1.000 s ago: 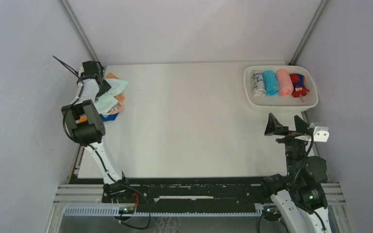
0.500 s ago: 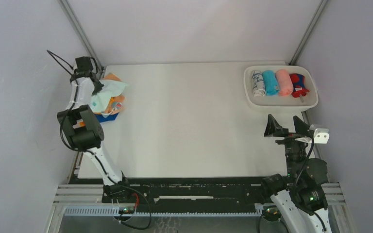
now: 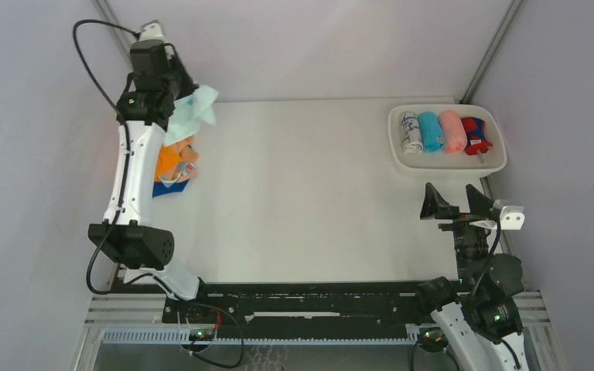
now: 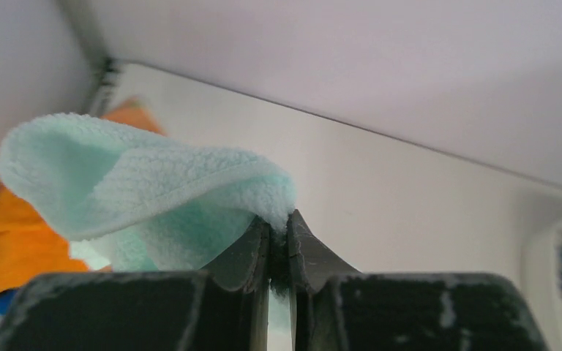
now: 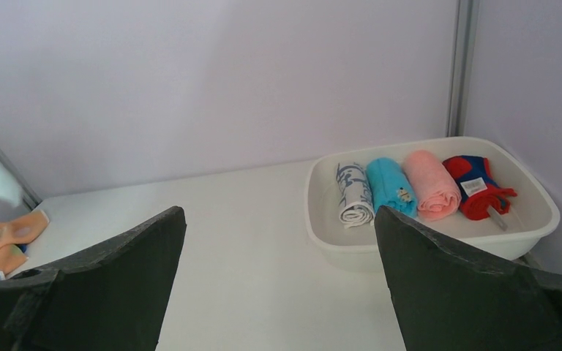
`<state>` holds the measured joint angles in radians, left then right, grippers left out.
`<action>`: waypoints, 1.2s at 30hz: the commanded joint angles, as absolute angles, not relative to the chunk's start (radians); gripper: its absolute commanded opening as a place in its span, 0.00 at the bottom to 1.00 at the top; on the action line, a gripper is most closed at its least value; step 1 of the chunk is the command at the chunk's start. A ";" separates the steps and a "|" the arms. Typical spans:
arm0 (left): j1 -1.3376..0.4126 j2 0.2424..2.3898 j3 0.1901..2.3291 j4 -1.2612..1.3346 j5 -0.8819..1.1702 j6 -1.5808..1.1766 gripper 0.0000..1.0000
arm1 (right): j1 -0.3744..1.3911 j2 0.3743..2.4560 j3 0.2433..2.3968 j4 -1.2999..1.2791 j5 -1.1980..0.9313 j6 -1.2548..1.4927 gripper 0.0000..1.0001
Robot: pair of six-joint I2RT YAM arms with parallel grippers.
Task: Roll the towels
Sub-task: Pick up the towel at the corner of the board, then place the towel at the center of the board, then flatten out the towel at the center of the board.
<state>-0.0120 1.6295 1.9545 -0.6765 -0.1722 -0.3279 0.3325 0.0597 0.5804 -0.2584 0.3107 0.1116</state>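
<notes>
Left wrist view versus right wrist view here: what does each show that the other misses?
Only left wrist: the left gripper shut on the mint towel at its edge, close up. Only right wrist: the right gripper open, and four rolled towels side by side in the white tray. Both: the mint towel, the unrolled pile, and the tray, which is only a blur at the left wrist view's edge.

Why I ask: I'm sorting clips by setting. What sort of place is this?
Likely a robotics lab cell, not a home: plain grey walls box in a white table, with robot arms bolted to a rail.
</notes>
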 commanded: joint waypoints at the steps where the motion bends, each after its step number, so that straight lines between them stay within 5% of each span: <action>1: -0.165 1.648 2.088 -0.739 -0.001 -0.296 0.13 | 0.341 0.056 0.577 -0.227 0.291 0.114 1.00; 8: -0.388 1.625 1.975 -0.773 0.009 -0.196 0.18 | 0.342 0.088 0.591 -0.244 0.254 0.126 1.00; 17: -0.463 1.435 1.442 -0.651 -0.166 -0.253 0.54 | 0.345 0.259 0.645 -0.283 0.085 0.185 1.00; 22: -0.476 1.270 1.233 -0.597 -0.203 -0.302 0.66 | 0.354 0.412 0.688 -0.308 -0.060 0.214 1.00; 28: -0.478 1.256 1.004 -0.509 -0.139 -0.434 0.71 | 0.370 0.640 0.711 -0.351 -0.130 0.289 1.00; 36: -0.447 1.435 1.025 -0.418 -0.241 -0.567 0.71 | 0.409 0.824 0.716 -0.412 -0.015 0.342 0.96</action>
